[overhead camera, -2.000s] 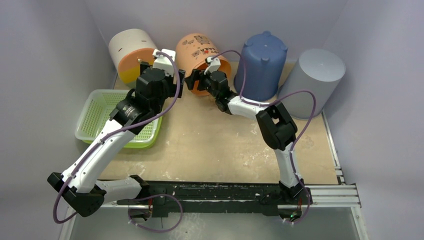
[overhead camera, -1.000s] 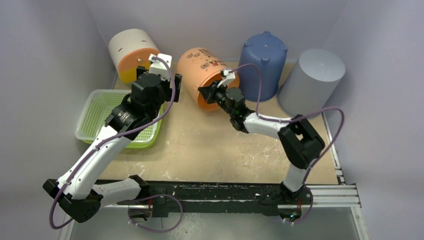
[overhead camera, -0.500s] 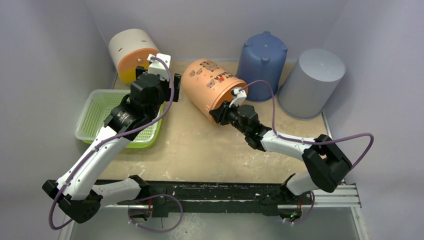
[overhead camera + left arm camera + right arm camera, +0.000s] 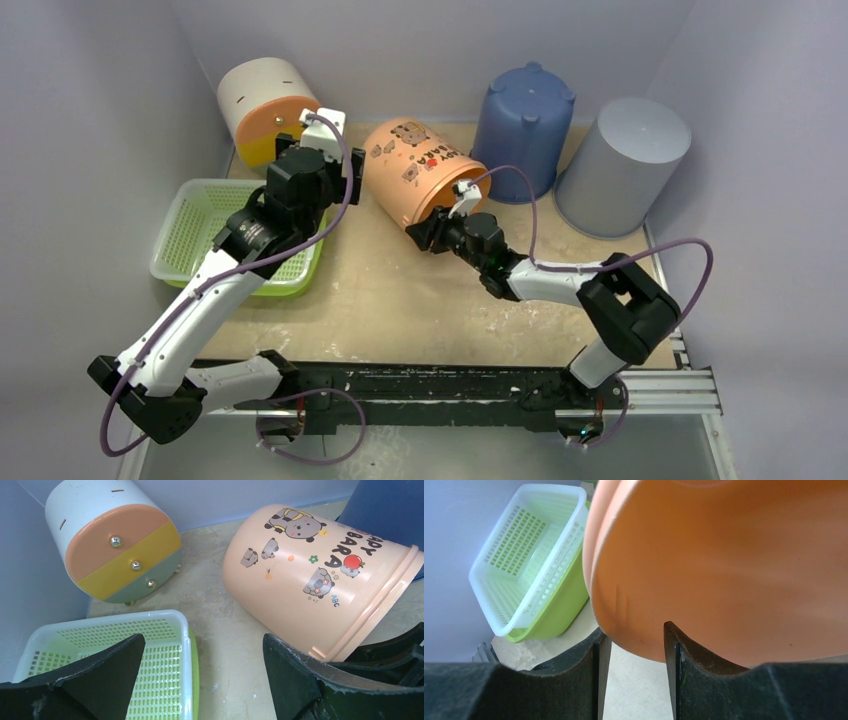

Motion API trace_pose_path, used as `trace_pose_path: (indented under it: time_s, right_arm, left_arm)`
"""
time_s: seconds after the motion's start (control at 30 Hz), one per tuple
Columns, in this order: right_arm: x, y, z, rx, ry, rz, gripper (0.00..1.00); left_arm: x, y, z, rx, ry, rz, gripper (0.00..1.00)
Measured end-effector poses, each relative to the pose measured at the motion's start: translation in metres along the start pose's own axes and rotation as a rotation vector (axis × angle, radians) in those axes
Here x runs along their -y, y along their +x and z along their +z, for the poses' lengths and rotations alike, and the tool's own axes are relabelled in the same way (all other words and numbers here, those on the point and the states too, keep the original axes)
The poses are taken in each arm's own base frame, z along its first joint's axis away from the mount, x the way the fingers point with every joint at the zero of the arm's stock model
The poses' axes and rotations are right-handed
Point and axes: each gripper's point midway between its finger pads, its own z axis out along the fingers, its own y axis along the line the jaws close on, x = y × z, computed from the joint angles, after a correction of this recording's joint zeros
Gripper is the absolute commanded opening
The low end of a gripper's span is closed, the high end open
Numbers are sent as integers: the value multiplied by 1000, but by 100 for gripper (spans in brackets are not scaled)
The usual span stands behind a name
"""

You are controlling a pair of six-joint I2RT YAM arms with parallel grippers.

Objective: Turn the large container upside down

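Right jaws partly open at rim of tilted peach bucket; left jaws spread wide, empty, just beside the bucket's closed end.

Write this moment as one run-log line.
task: flip not done | peach bucket: tipped on its side | right gripper: partly open at its rim | left gripper: open, holding nothing
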Motion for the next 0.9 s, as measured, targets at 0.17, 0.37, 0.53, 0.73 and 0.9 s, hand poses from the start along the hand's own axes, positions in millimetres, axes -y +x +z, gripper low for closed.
trace_pose_path:
  time_s: [0.17, 0.37, 0.53, 0.73, 0.9]
  right_arm:
    - [-6, 5, 13, -8, -23, 15, 45]
    - [-32, -2, 15, 19, -94, 19, 49]
    - [-42, -3, 12, 25, -115, 18, 49]
    - [-47, -21, 9, 77, -109, 21, 51]
    - [-45, -27, 15, 97, -85, 24, 51]
  left_arm:
    - [1, 7, 2, -16, 1, 10, 85]
    - [2, 11, 4, -29, 0, 18, 85]
    - [3, 17, 5, -42, 0, 22, 85]
    - [5, 26, 7, -61, 2, 30, 85]
    - [7, 30, 9, -69, 8, 34, 85]
